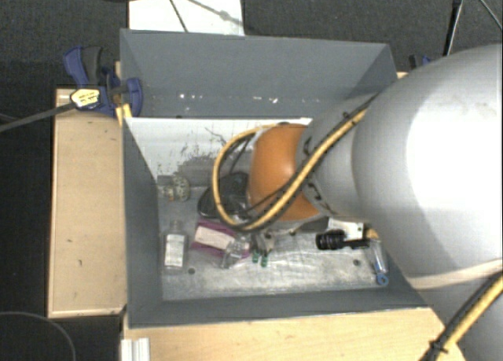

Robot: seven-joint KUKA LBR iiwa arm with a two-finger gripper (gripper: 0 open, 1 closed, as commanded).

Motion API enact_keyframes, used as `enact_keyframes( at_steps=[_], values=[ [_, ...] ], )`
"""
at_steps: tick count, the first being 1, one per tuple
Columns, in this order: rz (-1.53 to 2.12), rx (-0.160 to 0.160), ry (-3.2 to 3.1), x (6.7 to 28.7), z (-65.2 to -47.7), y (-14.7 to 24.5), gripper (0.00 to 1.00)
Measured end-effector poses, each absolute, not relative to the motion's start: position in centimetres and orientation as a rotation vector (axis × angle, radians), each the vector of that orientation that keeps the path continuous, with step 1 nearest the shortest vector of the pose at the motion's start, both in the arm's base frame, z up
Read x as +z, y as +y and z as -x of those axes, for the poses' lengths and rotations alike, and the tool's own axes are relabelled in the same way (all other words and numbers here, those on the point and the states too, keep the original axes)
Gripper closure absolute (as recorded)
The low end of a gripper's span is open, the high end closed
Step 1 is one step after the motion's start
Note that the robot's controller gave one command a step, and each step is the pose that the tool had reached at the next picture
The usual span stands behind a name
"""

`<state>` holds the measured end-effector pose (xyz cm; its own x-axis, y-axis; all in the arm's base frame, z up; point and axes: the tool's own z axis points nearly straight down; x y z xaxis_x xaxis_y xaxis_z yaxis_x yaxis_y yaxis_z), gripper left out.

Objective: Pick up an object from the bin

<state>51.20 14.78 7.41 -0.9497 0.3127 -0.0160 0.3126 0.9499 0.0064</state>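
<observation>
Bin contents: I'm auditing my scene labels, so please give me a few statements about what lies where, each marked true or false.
1. The end effector is low in the bin, near its front wall. True.
2. A purple-and-white box lies just to the view's left of the end effector. True.
3. The black cylinder lies in the far left corner. False: it lies to the view's right of the end effector.
4. The small clear packet is stacked on the purple-and-white box. False: it lies apart, by the left wall.
</observation>
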Motion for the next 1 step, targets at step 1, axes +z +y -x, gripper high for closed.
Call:
enact_keyframes(
  at_steps=[1],
  values=[
    [-0.444,0.006,3.103,15.26,-51.13,15.09,1.00]
  ],
)
